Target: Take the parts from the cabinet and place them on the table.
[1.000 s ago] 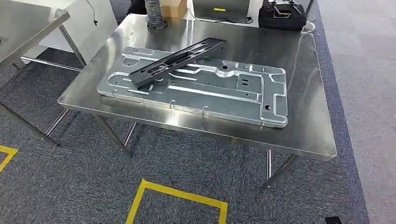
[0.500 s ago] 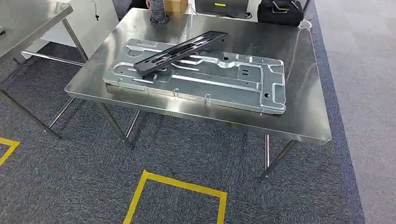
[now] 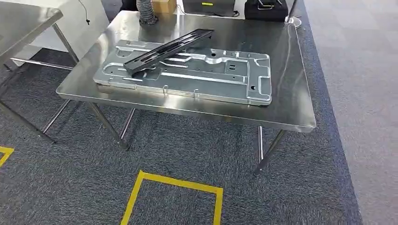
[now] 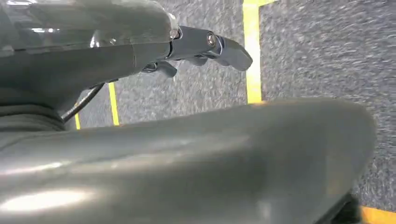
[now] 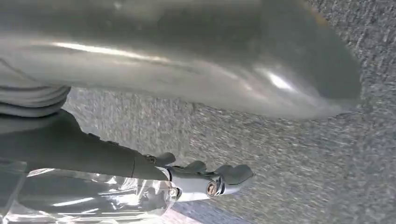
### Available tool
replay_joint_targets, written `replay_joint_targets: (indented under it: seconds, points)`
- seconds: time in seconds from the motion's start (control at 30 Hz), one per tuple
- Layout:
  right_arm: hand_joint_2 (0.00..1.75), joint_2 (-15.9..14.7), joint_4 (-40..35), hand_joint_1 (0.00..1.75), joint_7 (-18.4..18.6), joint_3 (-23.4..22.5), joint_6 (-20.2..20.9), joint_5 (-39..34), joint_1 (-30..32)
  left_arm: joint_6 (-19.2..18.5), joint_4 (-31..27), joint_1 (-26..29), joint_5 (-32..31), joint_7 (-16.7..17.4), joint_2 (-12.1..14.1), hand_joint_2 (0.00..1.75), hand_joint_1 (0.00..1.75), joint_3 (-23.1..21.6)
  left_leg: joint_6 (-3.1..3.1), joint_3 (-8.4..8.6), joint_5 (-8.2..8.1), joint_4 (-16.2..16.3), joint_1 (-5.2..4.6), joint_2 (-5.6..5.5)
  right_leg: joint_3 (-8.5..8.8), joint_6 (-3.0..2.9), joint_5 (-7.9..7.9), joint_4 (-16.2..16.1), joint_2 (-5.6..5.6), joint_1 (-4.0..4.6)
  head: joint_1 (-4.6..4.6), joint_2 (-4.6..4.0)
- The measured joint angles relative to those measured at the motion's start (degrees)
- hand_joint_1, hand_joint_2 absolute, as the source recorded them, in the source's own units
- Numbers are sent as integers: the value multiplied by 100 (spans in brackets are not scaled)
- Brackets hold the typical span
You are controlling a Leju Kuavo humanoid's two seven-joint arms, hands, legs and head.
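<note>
Parts lie on the steel table (image 3: 291,112) now: a big grey plate (image 3: 206,82) flat in the middle, and a long black bar (image 3: 164,49) resting across the plate's 10 o'clock end, pointing toward 2 o'clock. Half a second ago the table sat a bit lower and more to the right in the head view, and a second ago it looked closer. The plate and bar lie just the same on each other, so I think the robot's body moved, not the parts. It seems to be backing off or turning away.

Left hand (image 4: 205,46) hangs over the carpet near a yellow floor line (image 4: 252,51). Its fingers are stretched out loosely and nothing is in them. Right hand (image 5: 205,179) hangs over the carpet too, fingers out and slack, holding nothing.

At 12 o'clock past the table are a ribbed hose (image 3: 146,11), a brown box (image 3: 164,5) and a black case (image 3: 265,9). Another table (image 3: 23,23) stands at 10 o'clock.

With both hands free and two parts set down, I guess this drop-off is done. Next comes a walk back to the cabinet for more parts, if any are left there.
</note>
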Motion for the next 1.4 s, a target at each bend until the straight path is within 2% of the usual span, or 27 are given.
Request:
replay_joint_targets:
  seconds: [0.1, 0.13, 0.2, 0.27, 0.33, 0.4, 0.43, 0.47, 0.5, 0.53, 0.63, 0.67, 0.7, 0.73, 0.8, 0.83, 0.87, 0.93, 0.97, 1.0, 1.03, 1.13, 1.17, 1.23, 1.27, 1.33, 1.4]
  points:
    - [0, 11, 4, 0, 18, -2, 55, 0, -3, 4, 0, -2, 0, -2, 0, 0, 0, -7, 26, -25, 17, -79, -35, 132, -46, 142, 95, -42, 178, -54, 2, 0]
    - [0, 11, 9, 0, 20, -4, 53, 0, 12, 4, 0, -5, 0, -9, 0, 0, 0, -11, 90, -11, 61, -159, -9, 192, -54, 191, 116, -66, 218, -16, 2, 0]
    - [0, 9, 11, 0, 26, -7, 52, 0, 12, 4, 0, -19, 0, -17, 0, 0, 0, -15, 195, -10, 125, -240, 12, 329, -201, 179, -133, 233, -156, -8, 2, 0]
    - [0, 11, 11, 0, 29, -7, 57, -2, -20, 4, 0, 8, 0, -18, 0, 0, 0, -15, 226, -41, 131, -238, -12, 492, -661, 213, -615, 1195, -265, -22, 2, 0]
    - [0, 15, 20, 0, 31, -7, 66, -4, 9, 4, 0, 12, 0, -20, 0, 0, 0, -15, 232, -70, 132, -216, -36, 624, -934, 243, -745, 1807, -280, -25, 2, 0]
    - [0, 13, 24, 0, 33, -11, 68, -9, 41, 0, 0, 10, 0, -20, 0, 0, 0, -15, 229, -79, 123, -189, -44, 741, -676, 244, -410, 1345, -321, -21, 2, 0]
    - [0, 13, 24, 0, 33, -11, 66, -9, 40, -2, 0, 5, -2, -20, 0, 0, 0, -17, 218, -78, 108, -165, -44, 806, -363, 232, -142, 758, -389, -18, 2, 0]
    - [0, 11, 24, 0, 33, -11, 66, -9, 32, -2, 0, -4, -4, -22, 0, 0, 0, -20, 196, -79, 93, -136, -48, 859, -82, 212, 48, 257, -551, -12, 2, 0]
    - [0, 11, 24, 0, 33, -11, 63, -9, 13, -2, 0, -9, -11, -26, 0, 0, 0, -22, 158, -92, 65, -95, -94, 904, 26, 173, -18, -9, -825, 44, 2, 0]
    - [0, 9, 24, 0, 33, -11, 59, -9, 3, -2, 0, -8, -22, -26, 2, 0, 0, -22, 130, -96, 47, -80, -103, 934, 4, 128, 32, -1, -696, 50, 2, 0]
    - [0, 4, 24, 0, 33, -31, 57, -9, 54, -2, 0, -30, -35, -35, 0, 0, 0, -26, 68, -67, 53, -88, -105, 1081, -47, 62, 60, -13, -546, 58, 2, 0]
    - [0, 6, 26, 0, 40, -42, 57, -9, 60, -2, 0, -30, -41, -41, 2, 0, 0, -28, 8, -82, -6, -45, -74, 960, -31, 15, 103, -49, -490, 9, 2, 0]
    - [0, 6, 26, 0, 48, -44, 57, -9, 52, -2, 0, -25, -44, -48, 2, 0, 0, -28, -33, -151, -188, 157, -65, 677, -55, -24, 129, -52, -436, 3, 2, 0]
    - [0, 6, 24, 0, 48, -46, 57, -9, 29, -2, 0, -12, -44, -48, 2, 0, 0, -26, -49, -303, -435, 529, -51, 547, -78, -46, 144, -52, -381, 5, 0, 0]
    - [0, 6, 26, 0, 48, -46, 59, -9, 19, -2, 0, 13, -44, -48, 2, 0, 0, -26, -74, -687, -871, 1442, -35, 470, -121, -57, 167, -41, -250, 7, 2, 0]
    - [0, 6, 26, 0, 50, -48, 70, -9, 30, -2, 0, 16, -46, -48, 2, 0, 0, -26, -78, -823, -943, 1752, -28, 464, -143, -45, 177, -32, -172, 6, 2, 0]
    - [0, 6, 26, 0, 50, -52, 74, -11, 43, -2, 0, 17, -46, -48, 2, 0, 0, -26, -79, -821, -859, 1747, -16, 464, -154, -34, 183, -22, -98, 3, 0, 0]
    - [0, 9, 28, 0, 55, -57, 77, -13, 46, -2, 0, 14, -46, -50, 2, 0, 0, -26, -58, -427, -356, 950, 7, 424, -158, -15, 192, 10, 70, -8, 2, 0]
    - [0, 9, 28, 0, 55, -57, 79, -13, 41, -2, 0, 12, -48, -50, 2, 0, 0, -26, -42, -170, -103, 423, 21, 307, -158, 2, 194, 21, 146, -14, 0, 0]
    - [0, 9, 31, 0, 55, -57, 79, -13, 39, -2, 0, 17, -48, -50, 7, 0, 0, -26, -17, -19, -44, 66, 44, 0, -175, 34, 202, 24, 204, -24, 2, 0]
    - [0, 9, 31, 0, 57, -57, 79, -13, 20, -2, 0, 16, -50, -57, 7, 0, 0, -28, -2, -7, -66, -38, 40, -48, -218, 85, 213, 64, 281, 9, 2, 0]
    - [0, 6, 35, 0, 61, -70, 70, -17, 76, 0, 0, 1, -57, -70, 9, 0, 0, -28, 98, -44, -25, 4, -11, 119, -287, 236, 305, -3, 461, -33, 0, 0]
    - [0, 0, 35, 0, 57, -85, 64, -17, 84, 0, 0, -5, -63, -81, 4, 0, 0, -28, 168, -48, 33, -82, 50, 188, -300, 264, 304, 10, 475, -43, 2, 0]
    - [0, 4, 42, 0, 18, -90, 35, -17, 97, 0, 0, -14, -66, -92, 6, 0, 0, -28, 248, -66, 79, -110, 22, 303, -521, 274, -53, 459, -124, -8, 2, 0]
    - [0, 4, 42, 0, 18, -90, 11, 2, 69, -2, 0, 3, -66, -92, 7, 0, 0, -28, 258, -90, 85, -105, 2, 372, -740, 297, -320, 940, -241, -11, 2, 0]
    - [0, 9, 44, 0, 20, -90, 0, 39, 65, -2, 0, 24, -63, -81, 9, 0, 0, -28, 266, -136, 90, -90, -34, 478, -1084, 317, -651, 1774, -303, -19, 2, 0]
    - [0, 9, 46, 0, 31, -90, -4, 55, 91, -2, 0, 21, -59, -77, 9, 0, 0, -28, 269, -154, 93, -77, -53, 535, -932, 302, -479, 1637, -310, -16, 2, 0]
